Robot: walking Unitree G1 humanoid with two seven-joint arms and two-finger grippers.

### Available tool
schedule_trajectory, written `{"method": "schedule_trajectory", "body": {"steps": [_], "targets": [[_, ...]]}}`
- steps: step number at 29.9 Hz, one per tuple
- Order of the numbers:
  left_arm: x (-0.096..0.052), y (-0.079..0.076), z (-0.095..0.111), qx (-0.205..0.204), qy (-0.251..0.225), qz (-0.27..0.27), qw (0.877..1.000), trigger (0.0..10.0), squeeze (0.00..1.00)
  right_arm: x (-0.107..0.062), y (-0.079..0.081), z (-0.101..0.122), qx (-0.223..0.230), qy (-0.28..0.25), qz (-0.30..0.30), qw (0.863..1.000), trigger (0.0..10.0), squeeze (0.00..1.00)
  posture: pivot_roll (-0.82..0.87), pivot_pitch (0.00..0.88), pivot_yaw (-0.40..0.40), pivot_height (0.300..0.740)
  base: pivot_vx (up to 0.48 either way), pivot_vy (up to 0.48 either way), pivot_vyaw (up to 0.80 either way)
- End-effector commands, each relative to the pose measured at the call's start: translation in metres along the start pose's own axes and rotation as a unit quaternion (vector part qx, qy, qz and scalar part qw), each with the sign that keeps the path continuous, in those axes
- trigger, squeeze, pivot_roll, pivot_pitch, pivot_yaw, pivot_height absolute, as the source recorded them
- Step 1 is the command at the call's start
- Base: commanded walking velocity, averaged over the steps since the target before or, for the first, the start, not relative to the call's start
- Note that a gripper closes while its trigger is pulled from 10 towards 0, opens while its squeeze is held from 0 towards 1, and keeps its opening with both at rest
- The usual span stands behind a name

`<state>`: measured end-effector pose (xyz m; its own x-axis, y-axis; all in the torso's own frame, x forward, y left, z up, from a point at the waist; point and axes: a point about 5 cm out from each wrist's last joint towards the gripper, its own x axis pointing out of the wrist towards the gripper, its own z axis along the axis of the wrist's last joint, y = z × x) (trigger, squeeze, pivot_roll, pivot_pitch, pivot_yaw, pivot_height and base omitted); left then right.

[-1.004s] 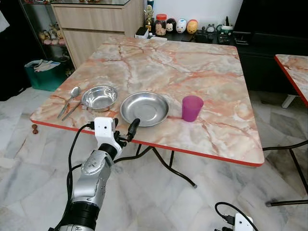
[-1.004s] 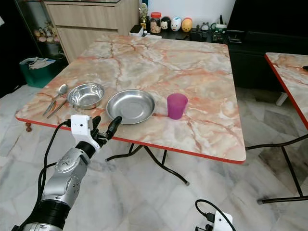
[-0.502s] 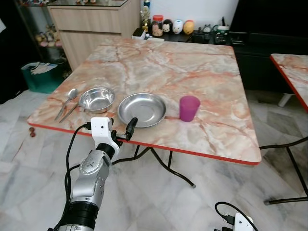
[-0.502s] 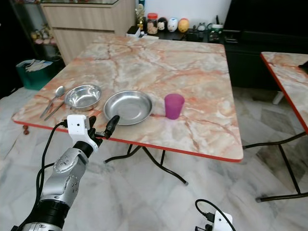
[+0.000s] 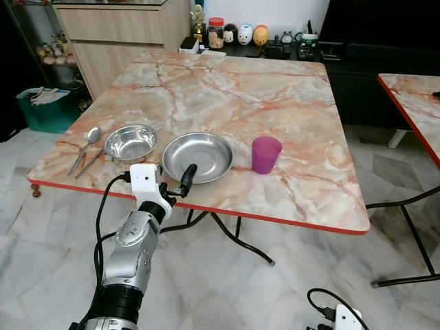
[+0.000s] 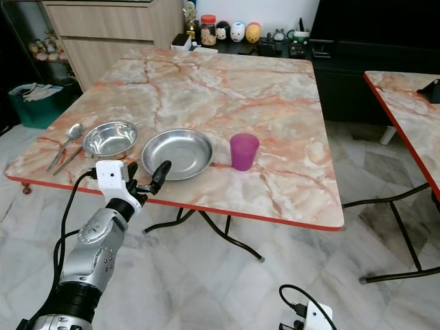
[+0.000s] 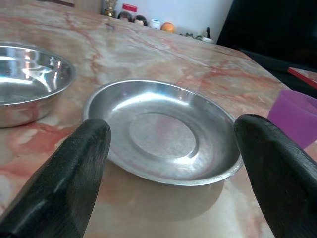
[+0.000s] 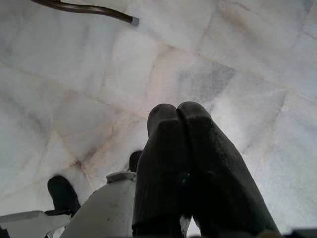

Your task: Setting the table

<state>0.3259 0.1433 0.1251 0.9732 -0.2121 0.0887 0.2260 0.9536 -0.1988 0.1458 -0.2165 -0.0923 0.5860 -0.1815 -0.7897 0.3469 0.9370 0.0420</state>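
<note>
A round steel plate (image 5: 197, 157) lies near the front edge of the marble table (image 5: 227, 82). To its left sit a steel bowl (image 5: 130, 142) and, further left, a spoon (image 5: 90, 139) beside another utensil. A purple cup (image 5: 265, 154) stands upright right of the plate. My left gripper (image 5: 176, 183) hovers at the table's front edge just before the plate, open and holding nothing. In the left wrist view its fingers (image 7: 74, 168) frame the plate (image 7: 163, 131), with the bowl (image 7: 27, 82) and the cup (image 7: 294, 116) to either side. My right gripper (image 8: 179, 119) hangs shut over the floor.
A second marble table (image 5: 412, 96) stands to the right. A wooden cabinet (image 5: 127, 27) and a green bin (image 5: 47, 108) are at the back left. Jars and figurines (image 5: 237, 34) sit on a low black unit behind the table. Black table legs (image 5: 237, 237) cross the marble floor.
The whole view has shifted as the camera moved. My left gripper has edged slightly closer to the plate's rim and stays open. The tableware has not moved.
</note>
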Motion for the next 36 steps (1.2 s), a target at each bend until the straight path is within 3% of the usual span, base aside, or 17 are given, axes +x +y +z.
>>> {"method": "schedule_trajectory", "body": {"steps": [1, 12, 36], "targets": [[0.0, 0.0002, -0.0029, -0.007, 0.009, 0.001, 1.0, 10.0, 0.0, -0.001, -0.0016, -0.0037, 0.009, 0.006, -0.005, 1.0, 10.0, 0.0, 0.02, 0.011, -0.022, 0.74, 0.0, 0.356, -0.73], [0.0, 0.0006, -0.0024, -0.003, 0.009, 0.002, 1.0, 10.0, 0.0, -0.0012, -0.0029, -0.0022, 0.004, -0.004, -0.016, 1.0, 10.0, 0.0, 0.02, 0.018, -0.022, 0.74, 0.0, 0.3, -0.13], [-0.0036, -0.0034, -0.0077, -0.008, 0.023, -0.004, 1.0, 10.0, 0.0, -0.001, -0.0018, -0.0017, 0.003, -0.004, -0.007, 1.0, 10.0, 0.0, 0.02, 0.019, -0.024, 0.74, 0.0, 0.0, 0.0]]}}
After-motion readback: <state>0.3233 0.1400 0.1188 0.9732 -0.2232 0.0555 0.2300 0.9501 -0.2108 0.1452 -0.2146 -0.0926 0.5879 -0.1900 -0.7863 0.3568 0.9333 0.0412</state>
